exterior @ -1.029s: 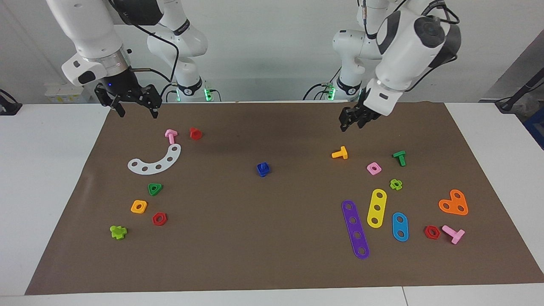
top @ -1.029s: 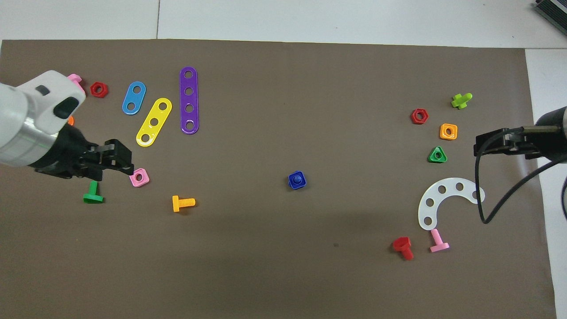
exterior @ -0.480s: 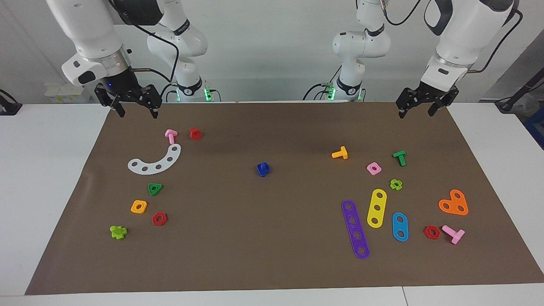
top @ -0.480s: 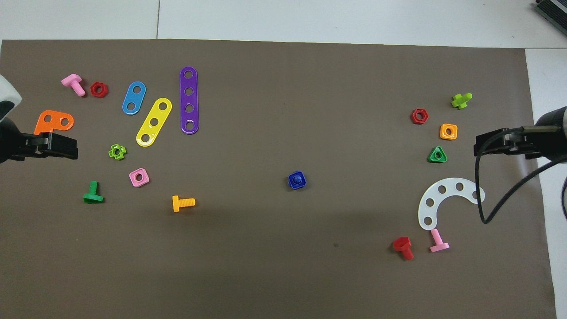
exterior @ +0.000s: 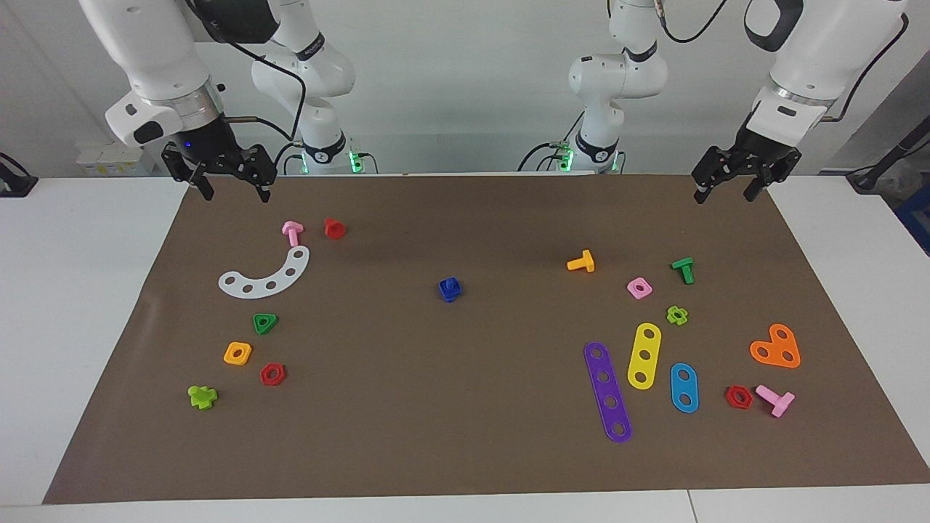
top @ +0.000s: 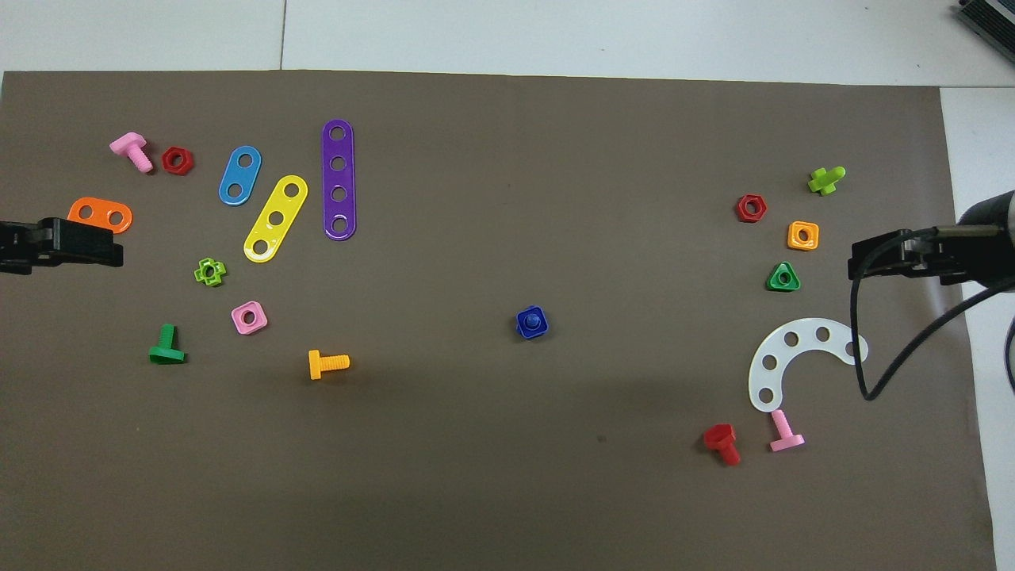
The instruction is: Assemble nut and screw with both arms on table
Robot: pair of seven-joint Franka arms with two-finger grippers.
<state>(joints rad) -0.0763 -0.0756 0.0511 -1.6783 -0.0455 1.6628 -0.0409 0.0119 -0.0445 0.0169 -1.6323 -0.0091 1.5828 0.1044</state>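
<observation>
Nut and screw: small blue plastic square nut (exterior: 450, 291) sits threaded on the blue plastic toy screw (top: 532, 319), mid-mat.
Surface: brown rectangular mat (exterior: 465, 450) on white table (exterior: 73, 290).
Grippers: black left gripper (exterior: 734, 181) and right gripper (exterior: 232, 186), fingers spread, empty, above mat's side edges.

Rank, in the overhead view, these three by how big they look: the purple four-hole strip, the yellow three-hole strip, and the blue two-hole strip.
1. purple strip, clearly the longest.
2. yellow strip, shorter.
3. blue strip, the shortest.
They lie flat beside one another on the brown mat, so nearness to the camera hardly matters here.
</observation>
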